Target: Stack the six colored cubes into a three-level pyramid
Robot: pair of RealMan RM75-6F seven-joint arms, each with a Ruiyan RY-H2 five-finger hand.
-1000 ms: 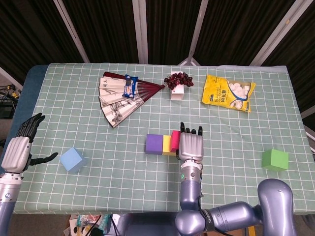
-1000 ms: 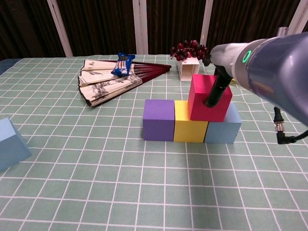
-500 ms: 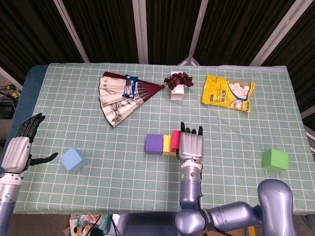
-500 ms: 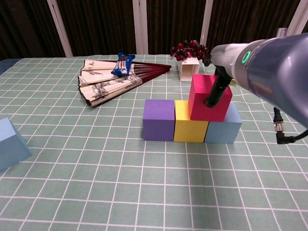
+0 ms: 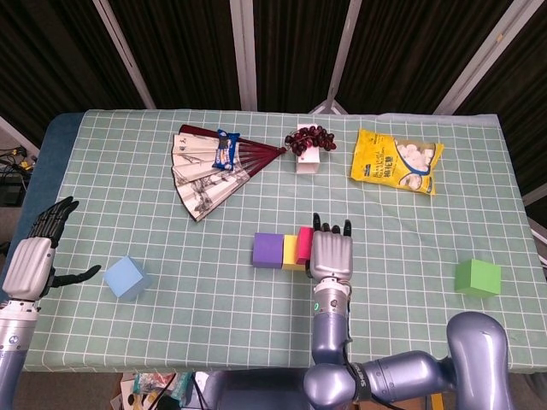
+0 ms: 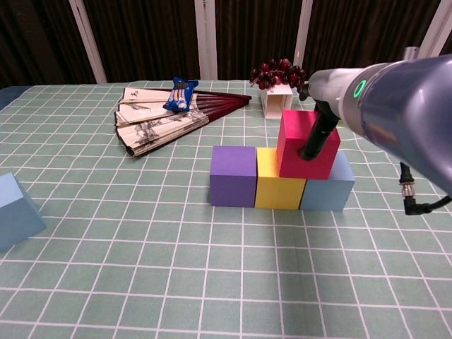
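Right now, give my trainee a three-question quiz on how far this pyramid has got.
1. True or false: the red cube sits on the second level.
2. Which cube stands at the left end of the bottom row: A purple, B yellow, C green?
3. Fill in: the loose cube nearest the left hand is ___ in colour.

Key:
1. True; it rests over the yellow cube and a light blue cube, with the right hand on it.
2. A, the purple cube.
3. Light blue; that is the loose blue cube. The green cube lies far right.
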